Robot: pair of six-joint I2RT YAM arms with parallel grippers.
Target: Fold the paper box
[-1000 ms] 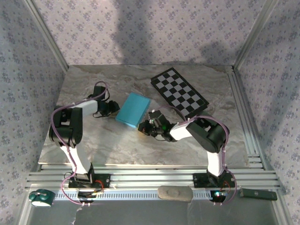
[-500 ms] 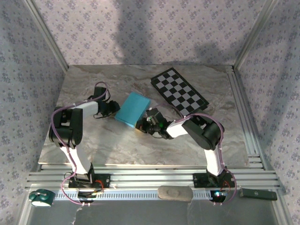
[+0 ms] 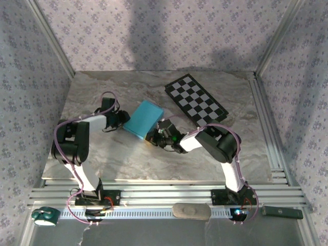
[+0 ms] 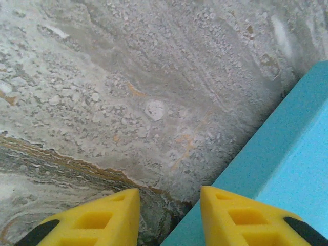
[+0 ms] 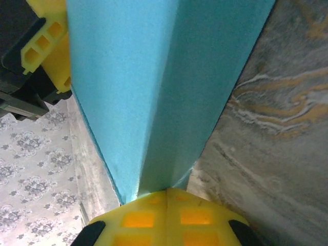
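The paper box [image 3: 144,118] stands on the marble table [image 3: 205,154] as a turquoise box with raised sides, turned at an angle. My left gripper [image 3: 122,119] sits at its left side. In the left wrist view this gripper [image 4: 169,197] is open: one yellow finger [image 4: 102,215] is over the table and the other overlaps the box's edge [image 4: 287,154]. My right gripper [image 3: 152,137] is at the box's near corner. In the right wrist view its jaws [image 5: 166,192] are shut together, tips touching a vertical edge of the box [image 5: 154,92].
A black-and-white checkerboard [image 3: 196,101] lies at the back right, close behind the box. Aluminium rails [image 3: 271,148] border the table on the right and front. A tape roll [image 3: 43,216] sits at the front left, off the table.
My right gripper has moved slightly left, staying at the near corner of the box. The box has shifted slightly left. The left gripper has barely moved.
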